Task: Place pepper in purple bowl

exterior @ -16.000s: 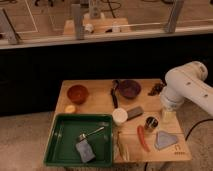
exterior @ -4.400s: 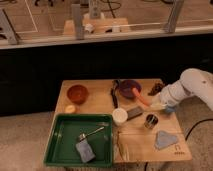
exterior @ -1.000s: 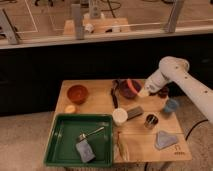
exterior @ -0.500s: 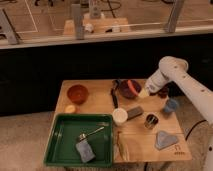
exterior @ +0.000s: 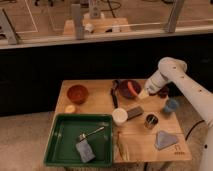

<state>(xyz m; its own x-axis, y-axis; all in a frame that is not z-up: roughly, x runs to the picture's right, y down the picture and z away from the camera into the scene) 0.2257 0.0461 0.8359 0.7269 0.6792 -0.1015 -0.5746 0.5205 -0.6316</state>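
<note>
The pepper (exterior: pixel 132 89) lies inside the purple bowl (exterior: pixel 129 90), near the back edge of the wooden tabletop (exterior: pixel 145 135), right of centre. Its long axis runs diagonally: the upper end points toward the back left, the lower end toward the front right, where it meets the gripper (exterior: pixel 143 94). The gripper sits at the bowl's front-right rim, at the end of a white arm (exterior: pixel 180 82) that reaches in from the right. Whether its fingers are spread or pinching the pepper cannot be told.

A dark utensil (exterior: pixel 114 95) lies just left of the bowl, with its length running front to back. Directly in front of the bowl are a white cup (exterior: pixel 119 116) and a dark block (exterior: pixel 134 112), close together. Further right stand a small metal can (exterior: pixel 151 120) and a blue cup (exterior: pixel 171 106), the latter near the right edge. A grey-blue cloth (exterior: pixel 165 139) lies at the front right corner.

The left side holds an orange-brown bowl (exterior: pixel 77 93) near the back, a small yellow item (exterior: pixel 70 108) in front of it, and a green tray (exterior: pixel 60 145) at the front left. Open wood shows between the two bowls and between the can and the cloth.
</note>
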